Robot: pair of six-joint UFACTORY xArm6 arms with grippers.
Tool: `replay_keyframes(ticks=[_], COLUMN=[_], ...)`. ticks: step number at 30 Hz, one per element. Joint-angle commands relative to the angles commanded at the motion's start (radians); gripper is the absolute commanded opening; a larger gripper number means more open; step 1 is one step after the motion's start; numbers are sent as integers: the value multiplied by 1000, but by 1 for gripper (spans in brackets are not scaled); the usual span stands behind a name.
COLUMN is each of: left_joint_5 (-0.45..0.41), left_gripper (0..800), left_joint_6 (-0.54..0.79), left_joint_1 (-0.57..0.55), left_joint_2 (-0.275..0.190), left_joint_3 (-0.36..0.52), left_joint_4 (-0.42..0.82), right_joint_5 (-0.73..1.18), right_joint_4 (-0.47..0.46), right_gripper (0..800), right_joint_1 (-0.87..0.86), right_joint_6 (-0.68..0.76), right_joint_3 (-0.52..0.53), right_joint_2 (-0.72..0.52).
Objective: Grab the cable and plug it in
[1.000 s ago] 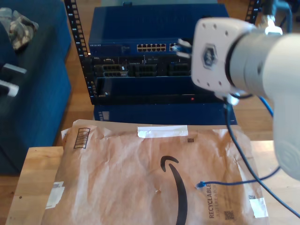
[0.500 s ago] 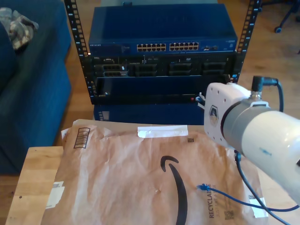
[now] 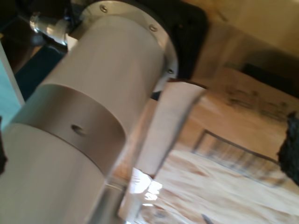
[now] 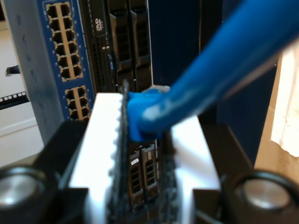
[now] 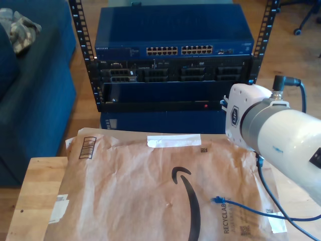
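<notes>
The cable (image 4: pixel 224 56) is bright blue, and my second gripper (image 4: pixel 144 109) is shut on the blue plug (image 4: pixel 142 122) at one end, held between its white pads. The gripper faces the blue network switch (image 4: pixel 63 46) and its rows of ports. In the exterior view the second arm (image 5: pixel 281 135) reaches in from the right toward the rack, its wrist block covering the jaws. The cable (image 5: pixel 251 211) trails from behind the arm onto the brown envelope (image 5: pixel 130 186). Its loose plug (image 5: pixel 216 200) lies there, near the exterior view's lower right.
The switch (image 5: pixel 183 50) tops a black rack (image 5: pixel 150 93) holding server bays. A wooden table (image 5: pixel 35 196) carries the envelope, which has white tape (image 5: pixel 173 140) and a barcode (image 5: pixel 87 147). A blue sofa (image 5: pixel 30 100) stands at the exterior view's left. A grey arm link (image 3: pixel 93 107) looms over the envelope (image 3: pixel 233 186).
The second arm came down from the exterior view's upper right to in front of the rack's lower right, then eased slightly right. The cable on the envelope settled lower.
</notes>
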Motion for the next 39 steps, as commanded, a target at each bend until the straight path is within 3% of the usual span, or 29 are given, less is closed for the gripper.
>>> replay_keyframes(ticks=[8, 13, 19, 22, 27, 29, 34, 39], left_joint_5=[-120, -245, -400, -419, -427, -476, -505, -600], left_gripper=[800, 800, 800, 800, 800, 800, 800, 800], left_joint_6=[222, 239, 249, 302, 367, 371, 390, 451], left_joint_1=[199, 264, 319, 365, 416, 416, 417, 439], left_joint_2=[-68, -146, -160, -164, -242, -249, -261, -318], left_joint_3=[127, 242, 344, 354, 411, 474, 480, 531], left_joint_4=[40, 57, 81, 77, 75, 80, 72, 74], right_joint_5=[0, 0, 0, 0, 0, 0, 0, 0], right_joint_4=[2, 2, 3, 3, 3, 3, 3, 3], right_gripper=[8, 8, 8, 8, 8, 8, 8, 8], right_joint_1=[0, -2, -2, 0, 0, 0, 0, 0], right_joint_6=[0, 0, 0, 2, 2, 2, 2, 2], right_joint_3=[-6, -5, 2, 0, 0, 0, 0, 0], right_joint_2=[2, 2, 0, 2, 2, 2, 2, 3])
